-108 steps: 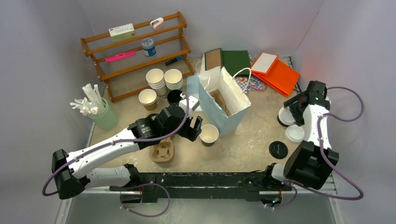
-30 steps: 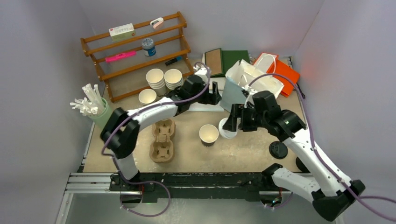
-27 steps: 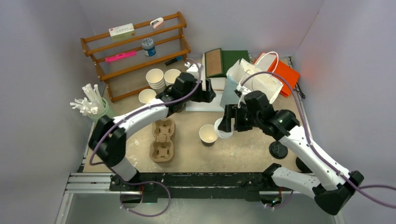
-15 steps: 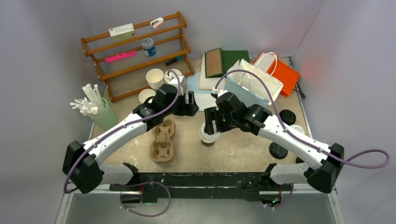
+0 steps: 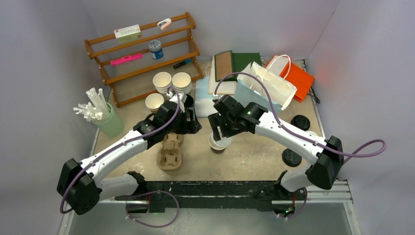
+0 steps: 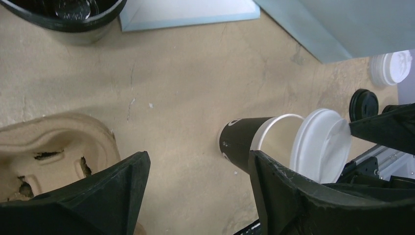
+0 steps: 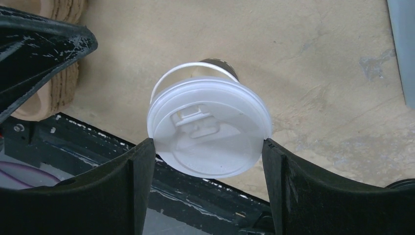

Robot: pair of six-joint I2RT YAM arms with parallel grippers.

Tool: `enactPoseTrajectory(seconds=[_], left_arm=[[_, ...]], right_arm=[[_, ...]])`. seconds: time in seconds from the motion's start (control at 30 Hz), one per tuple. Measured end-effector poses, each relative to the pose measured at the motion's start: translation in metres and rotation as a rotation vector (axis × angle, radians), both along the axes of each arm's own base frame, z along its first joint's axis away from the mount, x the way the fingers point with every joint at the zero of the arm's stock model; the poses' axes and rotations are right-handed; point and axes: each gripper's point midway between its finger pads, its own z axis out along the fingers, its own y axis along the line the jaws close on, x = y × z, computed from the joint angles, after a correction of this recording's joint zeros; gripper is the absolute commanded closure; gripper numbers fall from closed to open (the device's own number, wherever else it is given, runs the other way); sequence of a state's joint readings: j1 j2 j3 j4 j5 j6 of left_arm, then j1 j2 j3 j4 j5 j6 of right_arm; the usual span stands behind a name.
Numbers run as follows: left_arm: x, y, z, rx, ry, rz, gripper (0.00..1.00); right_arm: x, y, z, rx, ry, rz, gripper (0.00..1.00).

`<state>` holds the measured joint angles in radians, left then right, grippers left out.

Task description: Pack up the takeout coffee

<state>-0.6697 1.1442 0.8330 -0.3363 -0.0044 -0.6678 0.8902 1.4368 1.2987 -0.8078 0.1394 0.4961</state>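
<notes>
Carrier: a pulp cup carrier (image 5: pixel 170 152) lies on the worktop (image 5: pixel 254 156) nearest the arm bases, with nothing seen in its wells.
Cup: the paper cup (image 6: pixel 240 139) stands upright just right of the carrier; it is dark outside and pale inside, and its mouth is uncovered.
Lid: the round white lid (image 7: pixel 209 133) is held just above the cup's mouth and is offset a little from the rim. Whether it touches the rim cannot be told.
Right tool: the right tool (image 7: pixel 208 142) is clamped on the lid, with 1 finger against each side of its edge.
Left tool: the left tool (image 6: pixel 198 155) is spread apart and empty, well above the worktop between carrier and cup, and neither is touched.
Spare lids: 2 black lids (image 5: pixel 292 157) lie well to the right of the cup.
Bag: a blue paper bag (image 5: pixel 244 95) is seen behind the cup, apparently laid over. Whether its mouth is open cannot be told.
Far side: stacked lidless cups (image 5: pixel 171 81) and a wooden rack (image 5: pixel 142 54) are set at the back left.
Done: the lid is gripped and is positioned over the cup.
Left: by judgement, the lid is yet to be centred and pressed on. After that the closed coffee is to be placed in the bag, so most of the task is judged to remain.
</notes>
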Motion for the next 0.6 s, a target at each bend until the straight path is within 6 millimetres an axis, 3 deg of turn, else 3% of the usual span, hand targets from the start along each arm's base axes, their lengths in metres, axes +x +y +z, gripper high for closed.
enactPoseTrajectory(seconds=[0.13, 0.33, 0.6], left_arm=[[-0.006, 0.001, -0.012, 0.002, 0.031, -0.007, 0.25], [-0.011, -0.006, -0.014, -0.031, 0.042, -0.045, 0.38], [-0.021, -0.016, -0.029, -0.076, 0.098, -0.084, 0.46]], right_arm=[[-0.001, -0.002, -0.004, -0.025, 0.014, 0.01, 0.42], [-0.002, -0.003, -0.01, -0.046, 0.03, 0.022, 0.41], [-0.004, 0.001, -0.013, -0.042, 0.048, 0.04, 0.41]])
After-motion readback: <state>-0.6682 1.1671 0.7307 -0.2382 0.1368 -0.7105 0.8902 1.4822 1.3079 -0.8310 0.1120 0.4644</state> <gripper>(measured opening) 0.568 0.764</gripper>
